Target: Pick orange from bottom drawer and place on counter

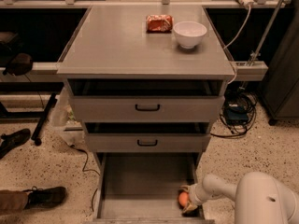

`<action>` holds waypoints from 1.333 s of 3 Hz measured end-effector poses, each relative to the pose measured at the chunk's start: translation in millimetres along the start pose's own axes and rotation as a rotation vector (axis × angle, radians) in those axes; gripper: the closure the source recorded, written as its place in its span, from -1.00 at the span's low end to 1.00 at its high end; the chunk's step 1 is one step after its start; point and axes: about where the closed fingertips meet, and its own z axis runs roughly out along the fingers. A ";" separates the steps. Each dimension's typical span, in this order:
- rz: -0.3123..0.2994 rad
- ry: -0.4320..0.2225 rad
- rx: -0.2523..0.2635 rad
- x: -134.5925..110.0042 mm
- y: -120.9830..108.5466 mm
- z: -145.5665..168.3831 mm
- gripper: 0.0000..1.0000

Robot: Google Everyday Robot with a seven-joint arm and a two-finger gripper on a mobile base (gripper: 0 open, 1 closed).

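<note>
At the middle of the view stood a grey cabinet (pixel 79 107), its flat top serving as the table (pixel 117 45). Two upper drawers (pixel 147 108) with black handles sat slightly ajar beneath that top. Below them the bottom drawer (pixel 140 185) was pulled well out over the speckled floor (pixel 56 162), a shallow tray with low side walls and a grey bed. From the lower right corner the robot's pale arm (pixel 261 199) reached leftward into the drawer's front right corner. A dark shoe (pixel 44 196) lay on the floor at the left. On the table, toward its far right, a white bowl (pixel 189 34) stood upright, and just beside it on the left lay an orange-red snack packet (pixel 159 23); the two looked close but apart. The tool (pixel 188 199) sat low inside the bottom drawer, near the right wall, set about the orange (pixel 182 199). It seemed to be touching the fruit, though whether it was pressed onto it or merely spread around it I could not tell. The orange sat on the drawer bed, near the front right corner, well apart from the table above.
</note>
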 end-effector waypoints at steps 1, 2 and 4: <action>0.002 -0.001 -0.002 2.1 1.8 0.3 0.10; -0.004 -0.008 0.004 -1.2 4.0 -5.6 0.56; -0.060 -0.039 0.049 -34.6 2.8 -46.9 1.00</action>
